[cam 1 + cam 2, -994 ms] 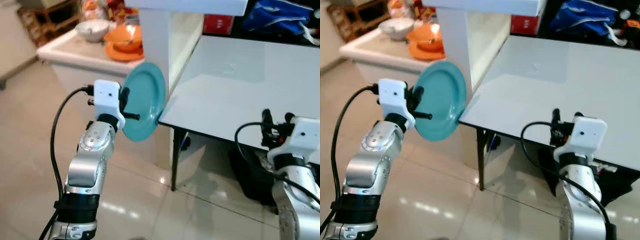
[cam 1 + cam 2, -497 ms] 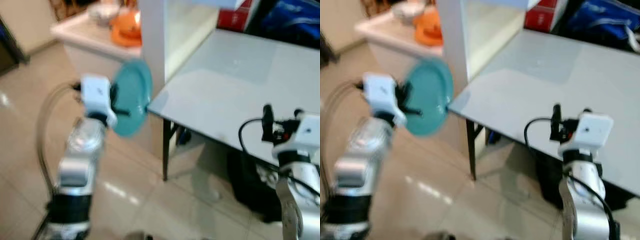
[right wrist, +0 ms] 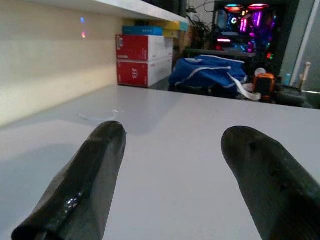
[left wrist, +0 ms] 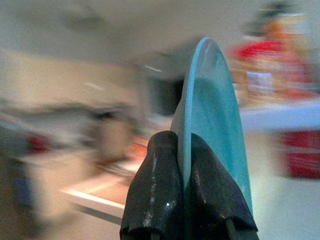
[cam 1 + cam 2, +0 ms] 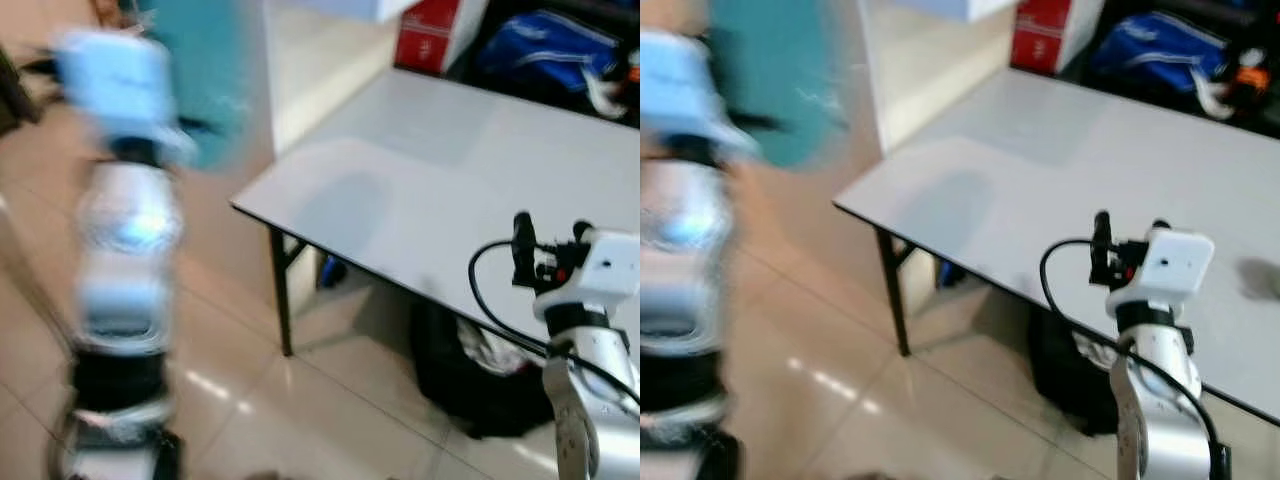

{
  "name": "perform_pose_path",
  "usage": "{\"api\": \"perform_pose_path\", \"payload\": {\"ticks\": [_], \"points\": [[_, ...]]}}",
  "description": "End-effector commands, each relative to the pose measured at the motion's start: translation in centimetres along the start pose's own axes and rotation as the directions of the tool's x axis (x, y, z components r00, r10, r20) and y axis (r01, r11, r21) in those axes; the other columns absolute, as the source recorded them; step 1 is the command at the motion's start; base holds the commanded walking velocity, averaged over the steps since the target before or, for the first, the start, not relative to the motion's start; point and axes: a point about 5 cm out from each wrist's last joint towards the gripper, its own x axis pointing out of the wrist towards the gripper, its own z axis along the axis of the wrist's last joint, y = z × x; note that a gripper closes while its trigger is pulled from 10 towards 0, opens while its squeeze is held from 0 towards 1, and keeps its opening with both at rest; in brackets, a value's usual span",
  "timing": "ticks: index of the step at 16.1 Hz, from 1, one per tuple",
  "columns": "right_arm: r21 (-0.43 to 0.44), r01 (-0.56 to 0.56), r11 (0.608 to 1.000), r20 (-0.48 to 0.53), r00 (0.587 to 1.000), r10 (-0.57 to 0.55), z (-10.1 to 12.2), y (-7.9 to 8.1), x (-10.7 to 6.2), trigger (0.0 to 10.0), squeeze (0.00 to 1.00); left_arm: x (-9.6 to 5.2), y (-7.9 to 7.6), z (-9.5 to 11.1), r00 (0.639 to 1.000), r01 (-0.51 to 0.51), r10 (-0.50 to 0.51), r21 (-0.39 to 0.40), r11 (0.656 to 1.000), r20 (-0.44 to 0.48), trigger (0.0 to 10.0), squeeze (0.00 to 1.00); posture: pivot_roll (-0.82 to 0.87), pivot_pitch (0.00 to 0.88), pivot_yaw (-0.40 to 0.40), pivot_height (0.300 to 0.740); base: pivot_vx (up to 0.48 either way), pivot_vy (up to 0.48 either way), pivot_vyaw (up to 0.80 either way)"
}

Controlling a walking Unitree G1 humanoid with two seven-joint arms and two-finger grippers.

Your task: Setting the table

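white table (image 5: 420, 180) ahead, nearly bare. left gripper (image 4: 186, 200) clamped on the teal plate (image 4: 212, 120) rim, plate upright, raised left of table – carrying step. right gripper (image 3: 172, 175) fingers spread, empty, over the tabletop. next: lay plate flat on table.

1. The left arm (image 5: 125, 250) is smeared by motion blur in the head views, its outline soft.
2. The teal plate (image 4: 212, 125), pinched on edge in the left gripper (image 4: 186, 200), is cut off by the top edge of the head views and blurred there (sharp only at the wrist).
3. Everything behind that plate is a streaked blur.
4. A dark smudge (image 5: 1260, 278) on the table (image 5: 420, 190), beyond the right gripper (image 3: 175, 170), cannot be identified.
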Motion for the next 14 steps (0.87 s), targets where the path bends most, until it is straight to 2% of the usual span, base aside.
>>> {"api": "perform_pose_path", "payload": {"ticks": [1, 2, 4, 6, 8, 13, 14], "points": [[-0.008, -0.012, 1.0, 0.005, 1.0, 0.012, 0.2, 0.1, -0.3, 10.0, 0.0, -0.6, -0.7, -0.9, 0.998, 0.032, -0.034, -0.042, 0.999, -0.057, 10.0, 0.0, -0.06, 0.052, 0.044, 0.74, 0.0, -0.48, 0.0], [-0.009, -0.004, 1.0, 0.005, 1.0, 0.004, 0.3, -0.3, -0.7, 10.0, 0.0, -1.3, -0.9, -1.7, 0.995, 0.015, -0.022, -0.068, 0.998, -0.095, 10.0, 0.0, -0.07, 0.055, 0.05, 0.74, 0.0, -0.48, 0.0], [-0.006, 0.023, 1.0, -0.012, 1.0, -0.023, 0.2, -1.2, -1.2, 10.0, 0.0, -1.9, -0.6, -2.8, 0.988, 0.003, -0.013, -0.066, 0.998, -0.151, 10.0, 0.0, -0.06, 0.057, 0.048, 0.74, 0.0, -0.48, 0.0], [0.02, 0.043, 0.999, -0.009, 0.999, -0.043, 0.2, -1.5, -1.3, 10.0, 0.0, -1.8, -1.0, -3.1, 0.984, 0.046, -0.065, -0.117, 0.992, -0.165, 10.0, 0.0, -0.07, 0.057, 0.054, 0.74, 0.0, -0.48, -0.8], [0.024, 0.042, 0.999, 0.002, 0.999, -0.042, 0.5, -1.0, -1.6, 10.0, 0.0, -1.6, -1.7, -3.1, 0.979, 0.091, -0.12, -0.173, 0.981, -0.165, 10.0, 0.0, -0.09, 0.058, 0.071, 0.74, 0.0, -0.48, -0.8], [0.039, 0.035, 0.999, -0.002, 0.999, -0.035, 0.5, -0.4, -2.3, 10.0, 0.0, -1.0, -1.6, -3.3, 0.979, 0.093, -0.121, -0.169, 0.981, -0.165, 10.0, 0.0, -0.1, 0.058, 0.09, 0.74, 0.0, -0.48, -0.8], [0.04, 0.035, 0.999, -0.001, 0.999, -0.035, 0.6, -0.4, -2.3, 10.0, 0.0, -0.8, -1.3, -3.1, 0.983, 0.081, -0.103, -0.144, 0.986, -0.152, 10.0, 0.0, -0.1, 0.06, 0.09, 0.74, 0.0, -0.48, -0.8]]}}
